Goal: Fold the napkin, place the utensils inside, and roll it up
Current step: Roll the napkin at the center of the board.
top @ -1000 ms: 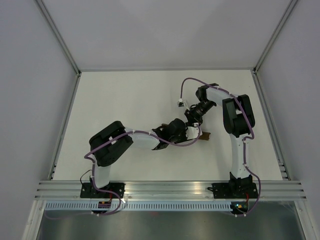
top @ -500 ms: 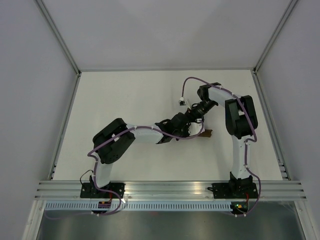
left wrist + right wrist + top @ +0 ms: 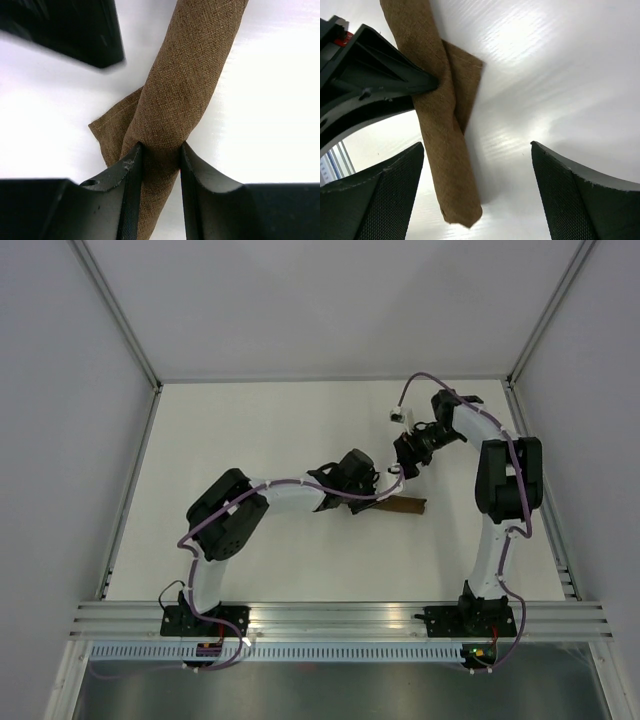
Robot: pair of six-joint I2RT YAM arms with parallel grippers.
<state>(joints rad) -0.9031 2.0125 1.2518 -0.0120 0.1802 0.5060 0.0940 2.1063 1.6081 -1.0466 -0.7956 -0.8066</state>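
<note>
Napkin is rolled into a tight brown tube and lies flat on the white table, right of centre, between the two arms. Left gripper is clamped on the roll near its middle, with both black fingers pressed into the fabric and the cloth pinched narrow between them. One half of the tube runs up and away from the jaws in the left wrist view. One loose corner flap sticks out from under the roll, just beside the pinch point, and lies flat on the table. Right wrist view shows the same: left gripper bites the roll from the side, flap on the opposite side, free end of the tube at. Right gripper is spread wide. The roll passes between its fingers nearer one of them and touches neither. In the top view the right gripper sits just beyond the napkin, apart from it. The blurred dark block at the top of the left wrist view is probably a right-gripper finger. Roll ends are closed to view, so I can't tell what is inside.
</note>
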